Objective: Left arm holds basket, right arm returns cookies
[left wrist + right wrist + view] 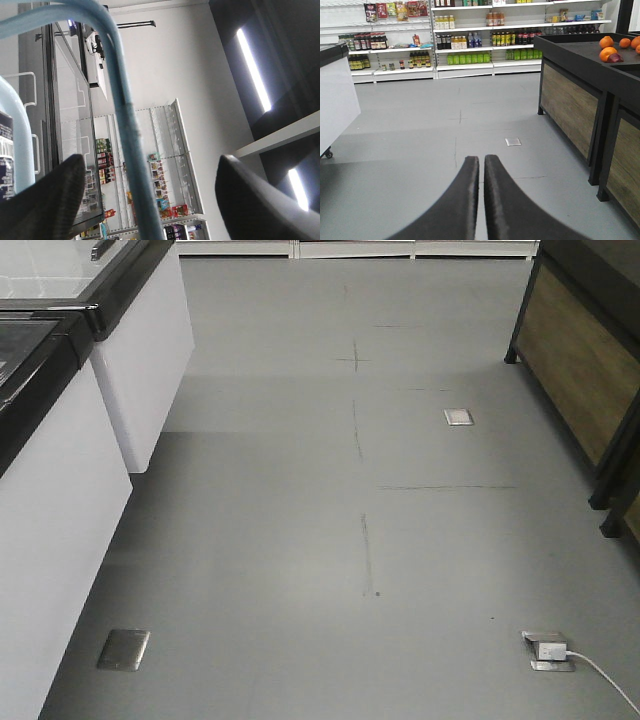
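The left gripper (150, 160) is spread wide, with a light blue basket handle (131, 150) running between its fingers. A sliver of the navy cookies box (5, 162) shows at the frame's left edge. The right gripper (481, 159) is clenched and empty above the grey floor (420, 130), facing drink shelves (470, 45).

Your front camera looks down from high at the grey floor (300, 540). Your right wrist camera sits low, facing level along it toward stocked shelves (465, 45); both show the square metal floor plate (458, 417) and black wood-panelled counter (575, 350). Your left wrist camera, rolled sideways, looks up past the close light blue plastic basket handle (126, 125).
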Available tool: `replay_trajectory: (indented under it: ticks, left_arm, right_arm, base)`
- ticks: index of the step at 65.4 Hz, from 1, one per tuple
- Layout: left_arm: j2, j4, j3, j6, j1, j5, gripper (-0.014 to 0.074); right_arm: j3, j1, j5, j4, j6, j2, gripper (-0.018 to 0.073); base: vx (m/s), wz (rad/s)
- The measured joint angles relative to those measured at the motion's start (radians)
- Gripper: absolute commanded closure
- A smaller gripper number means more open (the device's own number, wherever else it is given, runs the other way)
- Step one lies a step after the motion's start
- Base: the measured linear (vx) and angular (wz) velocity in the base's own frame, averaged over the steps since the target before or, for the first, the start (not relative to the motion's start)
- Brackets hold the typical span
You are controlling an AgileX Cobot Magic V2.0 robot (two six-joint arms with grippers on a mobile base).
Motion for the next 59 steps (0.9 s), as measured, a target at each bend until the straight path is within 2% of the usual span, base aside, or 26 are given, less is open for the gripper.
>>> replay_trajectory:
  ticks: [13,46,59]
  left_arm:
    - [0.006,-0.001,0.000,0.000,0.000,-0.017,0.0188]
    - [0.008,-0.053,0.000,-0.020,0.000,-0.020,0.0606]
    - [0.007,-0.054,0.000,-0.030,0.000,-0.025,0.0604]
  right_arm:
    - [0.000,0.000,0.000,0.000,0.000,0.000,0.0565]
    - [0.000,0.000,0.000,0.000,0.000,0.000,0.0565]
    - [0.000,0.000,0.000,0.000,0.000,0.000,0.0565]
  base:
    - [0.00,0.00]
    - [0.00,0.00]
    - [0.00,0.00]
